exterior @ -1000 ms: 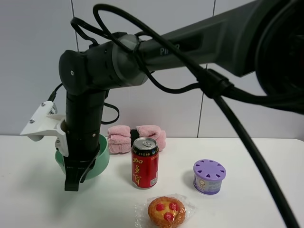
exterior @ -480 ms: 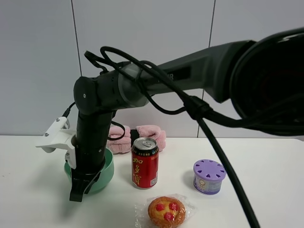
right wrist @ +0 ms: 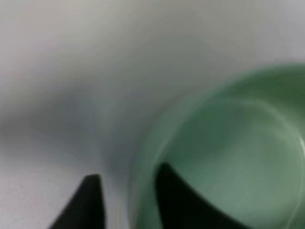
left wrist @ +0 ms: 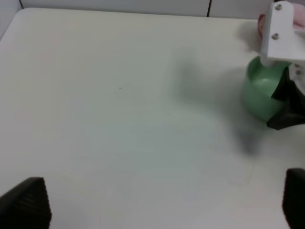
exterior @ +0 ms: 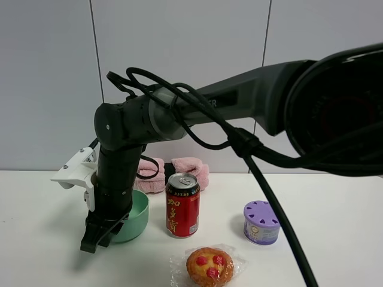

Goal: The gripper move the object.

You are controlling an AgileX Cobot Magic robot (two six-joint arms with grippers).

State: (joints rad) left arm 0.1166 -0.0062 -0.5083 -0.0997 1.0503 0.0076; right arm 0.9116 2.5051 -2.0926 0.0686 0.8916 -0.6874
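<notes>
The mint-green bowl (exterior: 136, 216) sits at the left of the white table, upright, with its opening facing up. My right gripper (exterior: 96, 236) reaches across from the right and points down at the bowl's left rim. In the right wrist view the right gripper (right wrist: 126, 191) straddles the rim of the bowl (right wrist: 228, 143), one finger inside and one outside, open around it. My left gripper (left wrist: 159, 205) is open and empty over bare table, with the bowl (left wrist: 257, 93) far from it.
A red can (exterior: 182, 205) stands just right of the bowl. A purple container (exterior: 262, 222) stands further right. A wrapped pastry (exterior: 209, 266) lies at the front. A pink cloth (exterior: 188, 166) lies behind the can, by the wall.
The right gripper has come down and moved right with the bowl. The bowl now stands lower and closer to the red can, and upright.
</notes>
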